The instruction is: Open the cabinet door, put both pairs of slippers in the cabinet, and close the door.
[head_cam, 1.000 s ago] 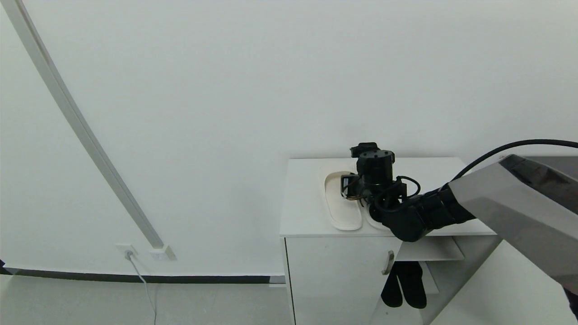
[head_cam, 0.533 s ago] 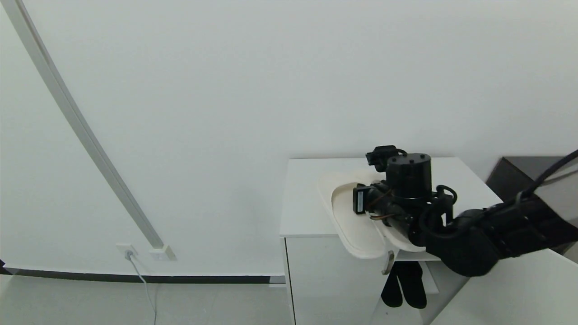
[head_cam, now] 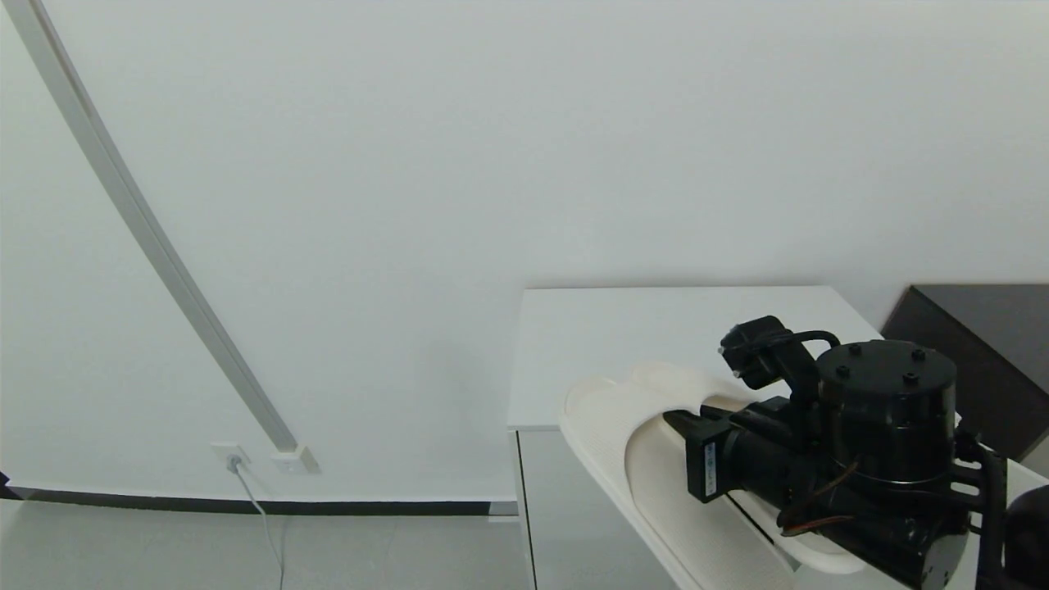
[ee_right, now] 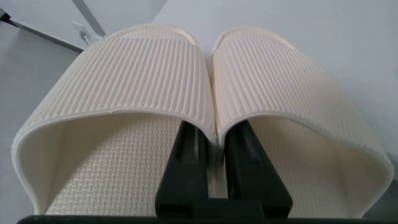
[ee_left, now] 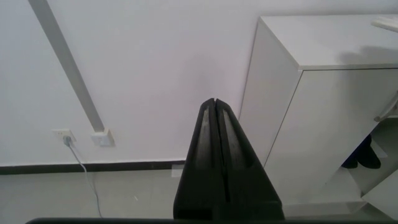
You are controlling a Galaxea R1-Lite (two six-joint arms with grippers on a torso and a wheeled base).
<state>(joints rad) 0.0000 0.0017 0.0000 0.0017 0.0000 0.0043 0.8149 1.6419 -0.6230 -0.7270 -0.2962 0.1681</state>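
The right gripper [ee_right: 214,140] is drawing back off the flat white cabinet [head_cam: 656,328], whose top is now lying beyond it. It is pinching the cream slippers [head_cam: 631,442] together by their ribbed, arched straps. The left wrist view is showing the left gripper [ee_left: 215,106] pressed closed, with black slippers [ee_left: 367,154] shelved beyond it.

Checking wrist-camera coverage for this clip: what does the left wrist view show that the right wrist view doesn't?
Left wrist view alone: the shut left pincer, the white cabinet with a door handle, and a dark pair of slippers low inside it. Right wrist view alone: the right pincer clamped on the cream slippers, one finger under each strap. Both: the slanted strip on the white wall.
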